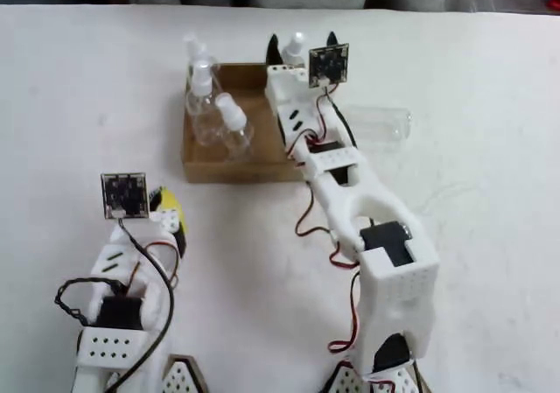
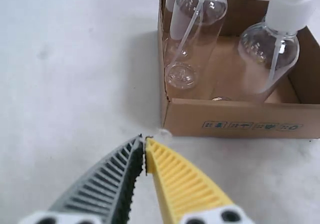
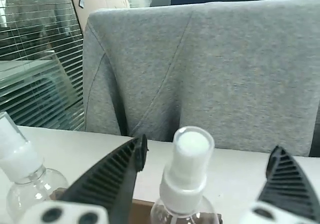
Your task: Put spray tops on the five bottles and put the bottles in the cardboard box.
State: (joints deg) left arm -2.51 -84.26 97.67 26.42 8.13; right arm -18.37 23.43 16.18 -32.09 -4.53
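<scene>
2 ribbed fingers, grey and yellow, of the left gripper (image 2: 144, 143) are pressed together on nothing, over the white surface (image 1: 87, 87) near the brown cardboard box (image 1: 210, 167). Clear plastic bottles with white spray tops (image 1: 229, 117) sit inside the box. The right gripper (image 3: 210, 146) hangs wide open around another spray-topped bottle (image 3: 186, 169) by the box's far right corner. 1 clear bottle (image 1: 378, 126) lies on its side on the surface, right of that arm.

Nothing could be read. The cardboard box (image 2: 185, 116) (upper middle of the high view) bore a row of small bluish marks on its near wall, perhaps symbols, too blurred to tell.
</scene>
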